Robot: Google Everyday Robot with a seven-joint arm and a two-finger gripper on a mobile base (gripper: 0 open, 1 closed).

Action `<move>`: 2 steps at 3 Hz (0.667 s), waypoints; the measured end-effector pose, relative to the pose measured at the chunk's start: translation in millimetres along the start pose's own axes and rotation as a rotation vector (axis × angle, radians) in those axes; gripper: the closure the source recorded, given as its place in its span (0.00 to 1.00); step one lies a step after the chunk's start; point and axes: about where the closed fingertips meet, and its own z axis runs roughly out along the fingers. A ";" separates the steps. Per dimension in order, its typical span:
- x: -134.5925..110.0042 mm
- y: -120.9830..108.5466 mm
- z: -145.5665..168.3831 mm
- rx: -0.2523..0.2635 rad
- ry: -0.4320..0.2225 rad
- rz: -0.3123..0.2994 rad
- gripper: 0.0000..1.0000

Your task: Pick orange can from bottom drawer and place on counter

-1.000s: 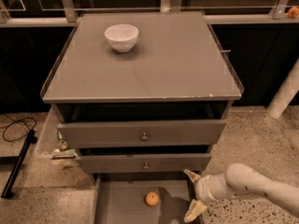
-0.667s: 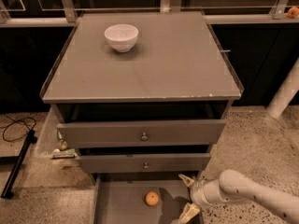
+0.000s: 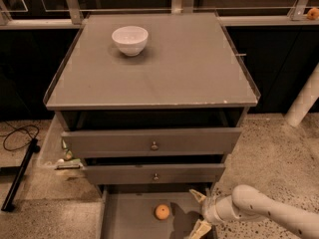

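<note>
The orange can [image 3: 162, 212] looks like a small round orange ball and lies on the gray floor of the pulled-out bottom drawer [image 3: 128, 222], near its middle. My gripper [image 3: 198, 212] is open at the drawer's right side, to the right of the can and not touching it. One pale finger [image 3: 199, 196] points toward the back and the other [image 3: 199, 229] toward the front. The white arm [image 3: 269, 215] reaches in from the lower right. The counter [image 3: 189, 68] is the broad gray cabinet top above.
A white bowl [image 3: 130, 39] stands on the counter's back left. Two gray drawer fronts with knobs [image 3: 154, 145] stick out above the bottom drawer. A black cable [image 3: 15, 136] and a bar lie on the floor at left. A white pole [image 3: 304, 101] stands at right.
My gripper and arm have moved left, further over the bottom drawer and closer to the orange can. The can has stayed where it was.
</note>
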 end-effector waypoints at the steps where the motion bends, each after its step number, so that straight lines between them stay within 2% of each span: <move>1: 10.6 4.7 21.9 -0.023 -0.010 0.023 0.00; 2: 23.0 4.1 52.8 -0.053 -0.042 0.033 0.00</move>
